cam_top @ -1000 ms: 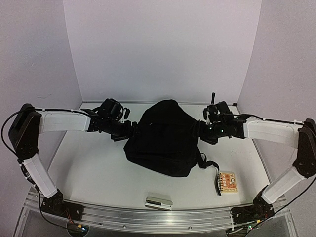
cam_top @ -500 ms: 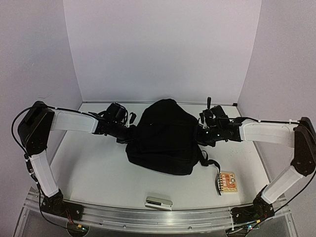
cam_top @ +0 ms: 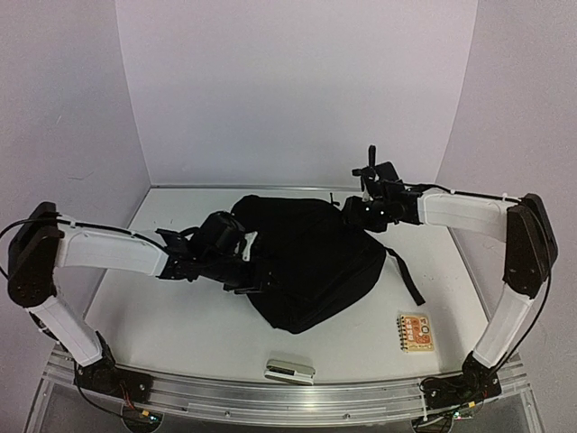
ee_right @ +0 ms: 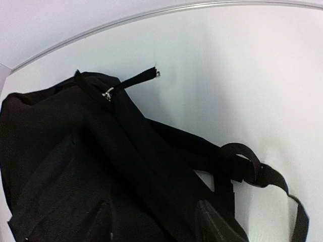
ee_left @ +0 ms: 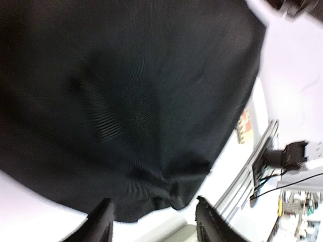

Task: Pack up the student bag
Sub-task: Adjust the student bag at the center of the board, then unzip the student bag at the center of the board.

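Left hand (ee_left: 153, 202), right hand (ee_right: 152, 204), both parted.

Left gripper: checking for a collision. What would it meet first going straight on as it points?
The black backpack: its fabric lies right ahead of the fingers, probably very near.

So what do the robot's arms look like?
The left arm and right arm are smooth white tubes joined by chunky black joints. Thin black cables run along them. The left end effector and right end effector each have two black fingers.
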### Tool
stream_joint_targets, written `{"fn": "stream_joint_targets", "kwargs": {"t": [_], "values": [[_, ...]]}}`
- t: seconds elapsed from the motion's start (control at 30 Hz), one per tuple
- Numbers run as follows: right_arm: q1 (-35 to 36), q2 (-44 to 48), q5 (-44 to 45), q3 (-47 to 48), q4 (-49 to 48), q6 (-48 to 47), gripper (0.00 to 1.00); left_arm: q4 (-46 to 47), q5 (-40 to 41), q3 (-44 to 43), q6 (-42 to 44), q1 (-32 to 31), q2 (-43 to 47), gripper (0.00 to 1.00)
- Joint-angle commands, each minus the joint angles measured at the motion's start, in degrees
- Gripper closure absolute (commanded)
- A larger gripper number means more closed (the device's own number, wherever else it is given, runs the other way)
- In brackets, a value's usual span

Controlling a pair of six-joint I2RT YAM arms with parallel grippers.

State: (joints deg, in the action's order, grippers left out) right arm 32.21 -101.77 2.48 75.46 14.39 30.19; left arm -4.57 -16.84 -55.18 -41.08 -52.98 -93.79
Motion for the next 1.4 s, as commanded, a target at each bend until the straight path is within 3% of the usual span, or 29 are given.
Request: {"fn": "stream_joint_targets", "kwargs": {"t": [0.0, 0.07, 0.17, 0.33, 0.5, 0.9, 1.37], "values": [[1.1, 6.9, 0.8, 2.7, 4.2, -3.5, 0.39, -2.2, 7.9, 1.6, -3.9, 2.0, 12.7, 0.33], [2.2, 10.1, 0.4, 2.4, 5.3, -3.1, 0.37, -4.2, 8.4, 2.5, -5.2, 4.2, 15.3, 0.22], [4.4, 13.0, -1.6, 1.9, 5.8, -1.5, 0.35, -5.4, 6.4, 4.0, -6.5, 9.3, 17.3, 0.16], [9.1, 11.7, -8.5, 1.9, 5.3, 1.9, 0.38, -2.8, 4.0, 5.2, -8.1, 14.3, 16.5, 0.12], [13.6, 6.4, -15.1, 2.1, 0.3, 5.3, 0.48, -0.7, 3.1, 3.3, -8.4, 15.6, 10.8, 0.12], [17.0, -6.1, -19.7, 5.0, -6.4, 8.7, 0.63, 3.8, 4.1, 0.3, -9.8, 16.0, -0.1, 0.22], [17.0, -12.3, -22.3, 7.5, -8.5, 9.7, 0.74, 6.3, 2.4, -0.7, -9.9, 16.0, -4.7, 0.51]]}}
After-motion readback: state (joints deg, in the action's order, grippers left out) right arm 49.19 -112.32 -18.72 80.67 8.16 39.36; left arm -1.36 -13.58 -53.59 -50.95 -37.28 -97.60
